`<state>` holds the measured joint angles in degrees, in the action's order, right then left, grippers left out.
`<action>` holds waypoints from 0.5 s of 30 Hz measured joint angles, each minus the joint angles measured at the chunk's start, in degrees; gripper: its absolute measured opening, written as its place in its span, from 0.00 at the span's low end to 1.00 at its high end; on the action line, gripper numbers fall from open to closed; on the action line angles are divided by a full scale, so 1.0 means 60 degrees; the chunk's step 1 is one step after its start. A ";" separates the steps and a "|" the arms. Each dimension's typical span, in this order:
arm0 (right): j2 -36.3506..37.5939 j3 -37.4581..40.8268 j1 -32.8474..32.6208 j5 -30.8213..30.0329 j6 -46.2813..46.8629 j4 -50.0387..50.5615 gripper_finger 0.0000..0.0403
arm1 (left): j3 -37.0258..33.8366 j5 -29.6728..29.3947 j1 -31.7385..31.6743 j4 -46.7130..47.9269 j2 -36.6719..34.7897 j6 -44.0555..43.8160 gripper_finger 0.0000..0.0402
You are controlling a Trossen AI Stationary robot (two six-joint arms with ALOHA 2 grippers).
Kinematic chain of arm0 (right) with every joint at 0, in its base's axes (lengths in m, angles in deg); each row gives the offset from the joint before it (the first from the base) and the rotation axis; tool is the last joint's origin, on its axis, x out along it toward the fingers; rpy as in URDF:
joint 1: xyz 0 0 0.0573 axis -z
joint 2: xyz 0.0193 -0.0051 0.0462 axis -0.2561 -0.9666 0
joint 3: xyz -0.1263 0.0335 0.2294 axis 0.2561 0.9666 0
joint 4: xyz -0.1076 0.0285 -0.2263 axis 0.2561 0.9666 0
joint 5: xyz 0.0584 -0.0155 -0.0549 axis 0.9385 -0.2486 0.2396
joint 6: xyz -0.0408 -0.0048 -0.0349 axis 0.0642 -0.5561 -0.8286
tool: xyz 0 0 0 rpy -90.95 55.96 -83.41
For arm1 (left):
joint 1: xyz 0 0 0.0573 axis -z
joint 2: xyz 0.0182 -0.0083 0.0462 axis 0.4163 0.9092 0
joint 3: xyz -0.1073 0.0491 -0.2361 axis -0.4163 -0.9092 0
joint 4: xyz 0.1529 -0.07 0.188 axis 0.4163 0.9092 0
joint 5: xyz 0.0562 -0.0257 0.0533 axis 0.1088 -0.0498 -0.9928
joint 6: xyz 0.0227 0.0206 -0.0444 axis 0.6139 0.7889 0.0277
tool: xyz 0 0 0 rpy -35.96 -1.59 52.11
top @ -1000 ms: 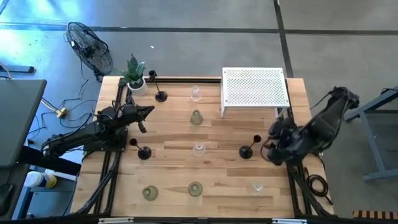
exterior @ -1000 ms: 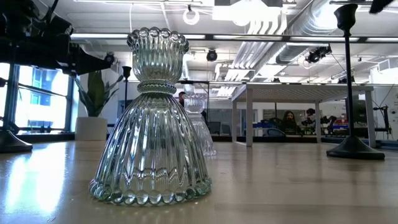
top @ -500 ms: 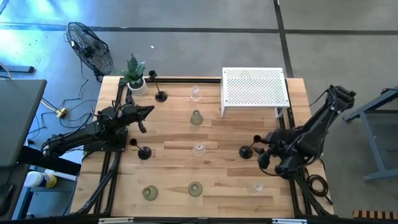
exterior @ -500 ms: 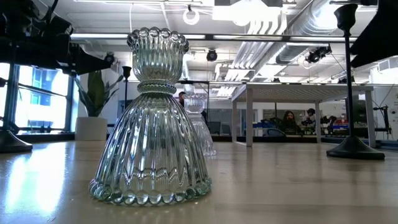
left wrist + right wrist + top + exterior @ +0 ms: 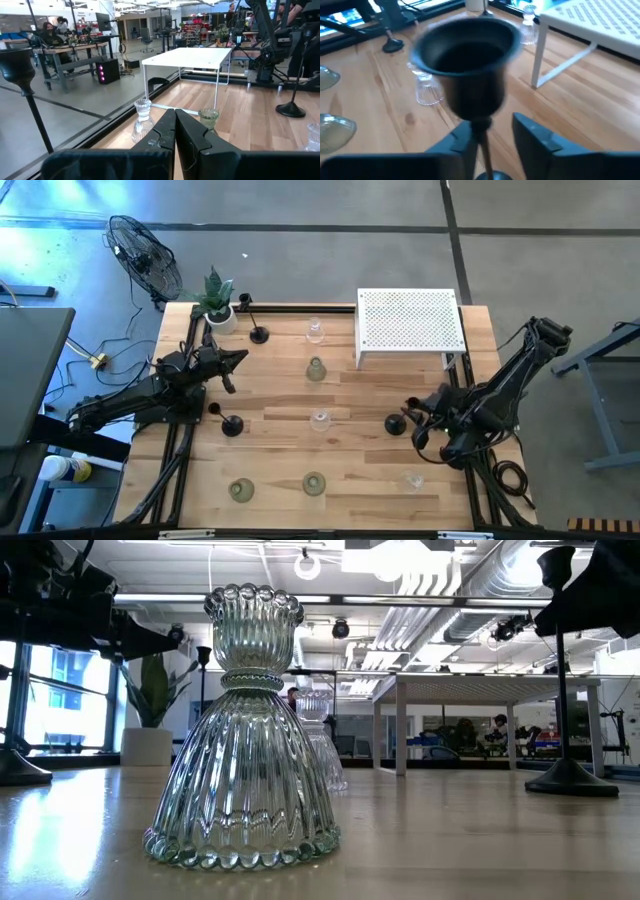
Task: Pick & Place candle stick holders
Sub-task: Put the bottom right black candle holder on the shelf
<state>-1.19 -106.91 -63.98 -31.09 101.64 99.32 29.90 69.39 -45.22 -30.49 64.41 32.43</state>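
A black candle stick holder (image 5: 397, 423) stands on its round base at the table's right. My right gripper (image 5: 417, 423) is open and level with its stem, just right of it. In the right wrist view the thin stem (image 5: 482, 145) rises between my two fingers under the black cup (image 5: 465, 60), close to one finger (image 5: 461, 141) and apart from the other (image 5: 536, 137). Two more black holders (image 5: 232, 425) (image 5: 259, 334) and several clear and pale-green glass holders (image 5: 316, 369) (image 5: 320, 420) stand apart. My left gripper (image 5: 240, 358) waits shut at the left. My right gripper comes at the black holder's stem slanting down from the table's right, one finger on each side, below the cup. The stem stands right against one finger; I cannot tell whether they touch. The holder stays upright on its base.
A white perforated box (image 5: 410, 325) on thin legs stands at the far right, just beyond my right arm. A plant in a white pot (image 5: 216, 305) sits at the far left corner. A clear glass holder (image 5: 413, 479) stands near the front edge below my right gripper.
My right gripper has come down from above the table's right edge and tipped forward. It has moved toward the table's left, onto the black holder, so that its fingers now flank the stem. The holder's base has kept its place.
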 joint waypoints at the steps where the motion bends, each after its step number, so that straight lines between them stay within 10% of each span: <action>1: 0.0000 0.0000 0.0000 0.0001 -0.0249 -0.0146 0.18 | 0.0001 -0.0002 0.0000 -0.0004 0.0000 0.0000 0.00; 5: 0.0002 -0.0020 0.0004 -0.0104 -0.1158 -0.0836 0.03 | -0.0001 -0.0106 0.0000 -0.0079 0.0000 0.0000 0.00; 15: 0.0022 -0.1946 0.1138 -0.0264 -0.3693 -0.1069 0.02 | -0.0001 -0.0472 0.0000 -0.0116 0.0000 0.0022 0.00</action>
<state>-1.06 -118.58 -57.16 -32.67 79.48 92.91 29.89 66.56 -45.22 -31.18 64.41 32.57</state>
